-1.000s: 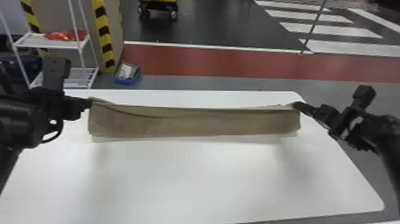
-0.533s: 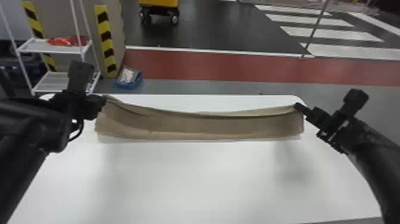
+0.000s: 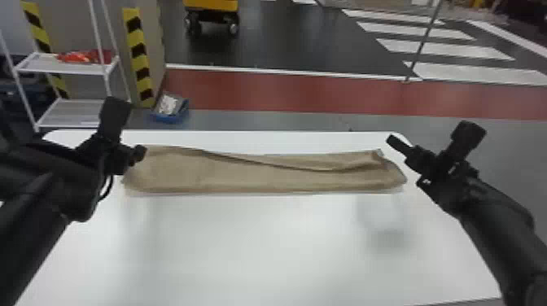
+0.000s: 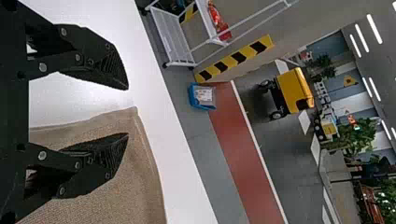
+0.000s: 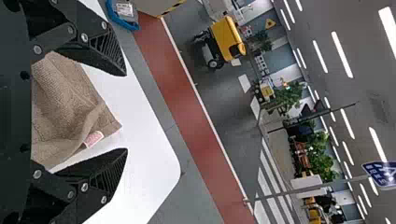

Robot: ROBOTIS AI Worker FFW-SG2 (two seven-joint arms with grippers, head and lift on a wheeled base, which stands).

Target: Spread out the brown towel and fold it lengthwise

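Head view: we list brown towel (image 3: 244,175), long strip, white tabletop (image 3: 260,244); left claw (image 3: 139,153), right claw (image 3: 394,141) near opposite ends, fingers apart.

In the head view the left arm (image 3: 36,199) comes in from the left and the right arm (image 3: 498,224) from the lower right corner. The left gripper (image 3: 140,154) points inward, toward the robot's right; a black block (image 3: 115,118) stands above it and a thin cable (image 3: 109,189) loops below. The right gripper (image 3: 394,140) points forward and to the left, its own block (image 3: 469,134) tilted outward. In the wrist views, the left fingers (image 4: 100,60) stand wide apart, and so do the right fingers (image 5: 99,44), their inner faces ridged.
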